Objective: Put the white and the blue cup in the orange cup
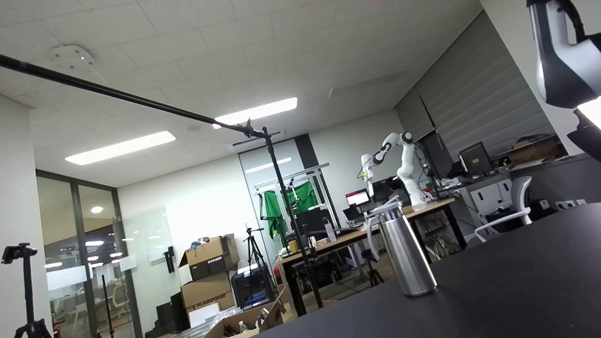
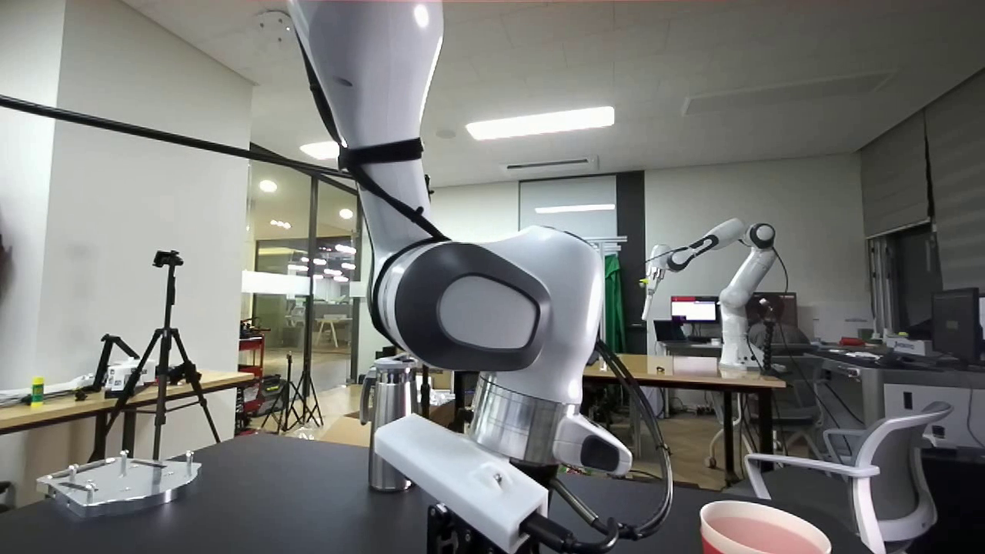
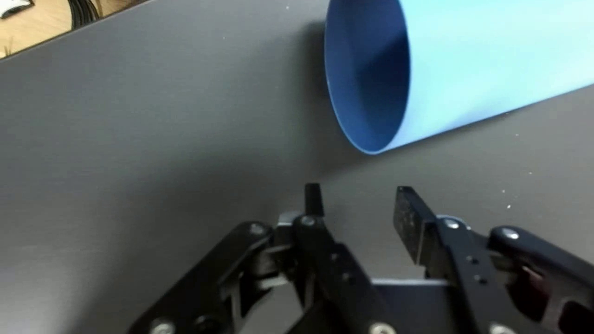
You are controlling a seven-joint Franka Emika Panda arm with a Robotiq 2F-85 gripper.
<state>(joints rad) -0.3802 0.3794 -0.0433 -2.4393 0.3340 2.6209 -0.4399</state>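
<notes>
In both exterior views: see black tabletop (image 1: 493, 281), white arm (image 2: 492, 308) above it, steel jug (image 1: 407, 253) standing at seven o'clock from arm. In wrist view: find gripper (image 3: 359, 208) released, jaws parted; find blue cup (image 3: 473, 65) lying on side at one o'clock from gripper, apart, mouth toward nine o'clock. In exterior view: note reddish cup (image 2: 758, 531) at four o'clock from arm, cut by bottom edge.

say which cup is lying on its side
The blue cup, its mouth facing sideways in the wrist view; the red cup, in an exterior view, opens upward.
</notes>
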